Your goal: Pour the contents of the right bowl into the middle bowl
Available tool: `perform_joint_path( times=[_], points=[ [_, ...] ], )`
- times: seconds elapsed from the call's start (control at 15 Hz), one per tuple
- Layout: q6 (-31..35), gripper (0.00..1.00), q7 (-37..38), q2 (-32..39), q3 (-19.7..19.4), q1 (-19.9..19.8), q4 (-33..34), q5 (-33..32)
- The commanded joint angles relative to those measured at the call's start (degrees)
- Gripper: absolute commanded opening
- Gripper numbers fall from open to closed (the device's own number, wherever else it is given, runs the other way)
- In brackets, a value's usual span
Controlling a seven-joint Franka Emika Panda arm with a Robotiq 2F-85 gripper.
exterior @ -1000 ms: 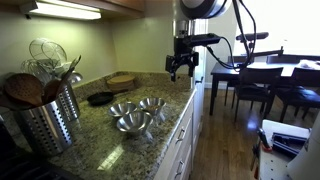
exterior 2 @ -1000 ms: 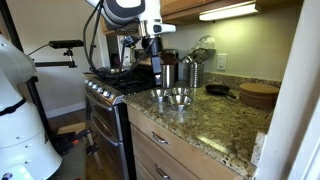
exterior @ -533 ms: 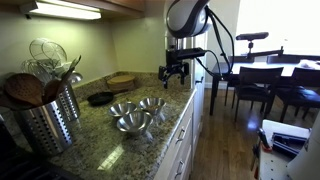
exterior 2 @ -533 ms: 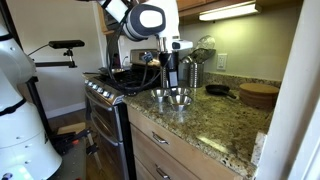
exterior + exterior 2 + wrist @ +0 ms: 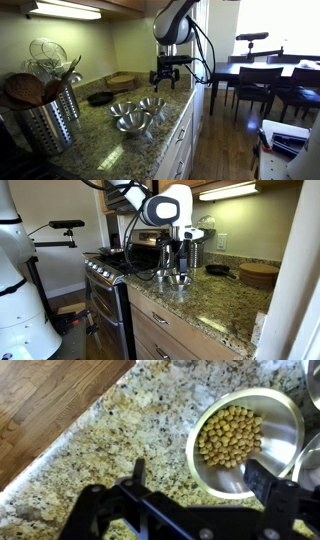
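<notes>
Three steel bowls stand close together on the granite counter point(image 5: 95, 130): one on the far side point(image 5: 152, 104), one beside it point(image 5: 122, 108) and one in front point(image 5: 132, 124). From the wrist, one bowl point(image 5: 235, 435) holds tan round beans, and the rims of two neighbours point(image 5: 313, 380) point(image 5: 311, 465) show at the right edge. My gripper point(image 5: 198, 473) hangs open above the counter, near the counter's edge and beside the bean bowl, holding nothing. Its right finger point(image 5: 258, 475) overlaps that bowl's rim in the picture. In both exterior views the gripper point(image 5: 162, 76) point(image 5: 180, 256) hovers just above the bowls point(image 5: 178, 278).
A perforated utensil holder point(image 5: 50, 118), a black pan point(image 5: 100, 98) and a round wooden board point(image 5: 122, 80) sit along the counter's back. A stove point(image 5: 108, 265) adjoins the counter. The counter edge drops to wood floor point(image 5: 40, 400). A dining table with chairs point(image 5: 262, 78) stands behind.
The arm has swung in over the counter and come lower, bringing the gripper to just above the bowls. The jaws have stayed open.
</notes>
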Motion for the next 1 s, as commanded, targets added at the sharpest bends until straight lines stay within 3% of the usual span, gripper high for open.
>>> perform_joint_path(
  times=[0.0,0.93],
  points=[
    [-0.06,1.0,-2.16,3.44,-1.12,1.88,2.12,2.36],
    [1.46,1.0,-1.19,7.67,-2.94,2.44,2.69,2.81]
  ],
)
